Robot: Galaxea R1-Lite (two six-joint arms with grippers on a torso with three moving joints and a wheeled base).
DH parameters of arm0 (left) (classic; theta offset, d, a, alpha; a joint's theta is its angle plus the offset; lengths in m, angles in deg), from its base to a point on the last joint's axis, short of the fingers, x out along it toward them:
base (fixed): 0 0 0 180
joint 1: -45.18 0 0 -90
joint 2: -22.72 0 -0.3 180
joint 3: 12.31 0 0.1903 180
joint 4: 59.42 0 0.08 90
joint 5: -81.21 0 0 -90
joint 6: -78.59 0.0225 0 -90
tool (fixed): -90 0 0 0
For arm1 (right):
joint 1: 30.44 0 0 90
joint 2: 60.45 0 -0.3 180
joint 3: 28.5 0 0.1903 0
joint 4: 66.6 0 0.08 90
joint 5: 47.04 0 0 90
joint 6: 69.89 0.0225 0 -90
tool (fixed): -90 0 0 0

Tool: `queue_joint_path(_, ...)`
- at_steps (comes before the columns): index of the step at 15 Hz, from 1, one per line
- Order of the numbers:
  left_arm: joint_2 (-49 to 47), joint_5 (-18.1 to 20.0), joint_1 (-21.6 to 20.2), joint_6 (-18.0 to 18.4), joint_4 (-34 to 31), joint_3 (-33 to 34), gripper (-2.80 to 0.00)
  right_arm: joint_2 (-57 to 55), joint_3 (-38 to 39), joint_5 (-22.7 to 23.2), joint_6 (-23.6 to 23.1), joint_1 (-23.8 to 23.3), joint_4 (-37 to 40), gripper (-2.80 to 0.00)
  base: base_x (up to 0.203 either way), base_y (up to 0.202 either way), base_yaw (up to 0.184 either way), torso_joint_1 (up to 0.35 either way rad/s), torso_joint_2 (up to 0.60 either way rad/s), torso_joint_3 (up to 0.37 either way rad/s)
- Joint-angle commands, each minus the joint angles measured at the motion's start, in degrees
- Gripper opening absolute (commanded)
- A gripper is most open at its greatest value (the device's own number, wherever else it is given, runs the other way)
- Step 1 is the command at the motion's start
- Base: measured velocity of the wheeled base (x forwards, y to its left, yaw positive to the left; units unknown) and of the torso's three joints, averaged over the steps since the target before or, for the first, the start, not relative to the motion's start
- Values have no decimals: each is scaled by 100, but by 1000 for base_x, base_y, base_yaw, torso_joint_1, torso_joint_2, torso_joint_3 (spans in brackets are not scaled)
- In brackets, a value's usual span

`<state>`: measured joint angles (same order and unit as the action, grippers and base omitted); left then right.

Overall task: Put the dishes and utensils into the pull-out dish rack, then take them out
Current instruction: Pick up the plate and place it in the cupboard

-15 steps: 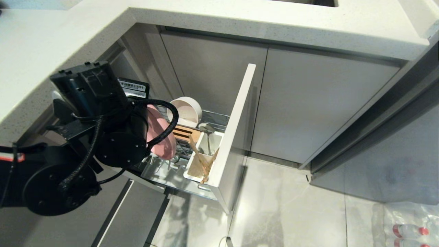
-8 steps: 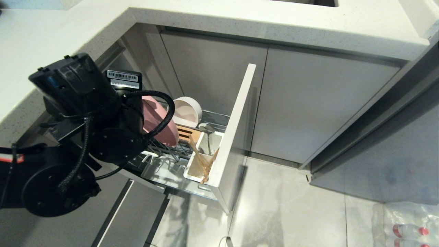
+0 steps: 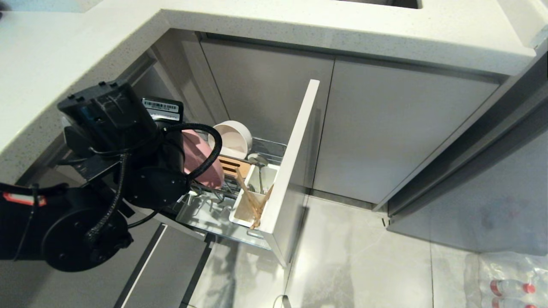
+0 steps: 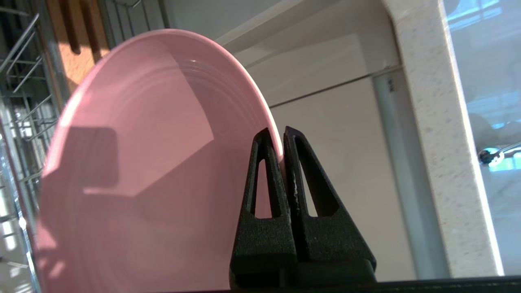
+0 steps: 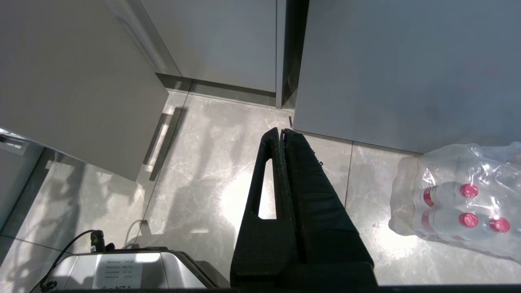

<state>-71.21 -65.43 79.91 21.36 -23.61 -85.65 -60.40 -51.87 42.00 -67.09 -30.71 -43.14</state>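
Note:
My left gripper point(image 4: 280, 134) is shut on the rim of the large pink plate point(image 4: 142, 162). The plate point(image 3: 202, 164) stands on edge over the wire prongs of the pull-out dish rack point(image 3: 209, 214), half hidden behind my left wrist point(image 3: 128, 141). A white bowl point(image 3: 231, 139) rests at the rack's back. In front of it lies the brown wooden strip point(image 3: 231, 166). The chopsticks point(image 3: 251, 201) and the metal spoon point(image 3: 258, 161) stand in the white utensil cup point(image 3: 239, 216) beside the pale front panel point(image 3: 295, 162). My right gripper point(image 5: 281, 132) hangs shut and empty above the floor.
The white countertop point(image 3: 299, 25) overhangs the rack, close above my left arm. Grey cabinet doors point(image 3: 385, 137) stand behind and to the right of the rack. A wrapped pack of water bottles point(image 5: 460, 203) lies on the tiled floor at the right.
My left wrist swung up and to the left with the pink plate, then came back down over the rack. The plate now sits about as high as a second ago.

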Motion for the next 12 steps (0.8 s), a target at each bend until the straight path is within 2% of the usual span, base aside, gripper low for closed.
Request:
queue_joint_path(1,-47,-32,-1,-35,33,14,-280,-5,9,0,1,0,-1,-280,0,0,0,0,0,0)
queue_joint_path(6,-218,-38,-19,-17,17,30,-280,-5,9,0,1,0,-1,-280,0,0,0,0,0,0)
queue_joint_path(12,-632,-93,-63,5,-298,-73,-280,-5,9,0,1,0,-1,-280,0,0,0,0,0,0)
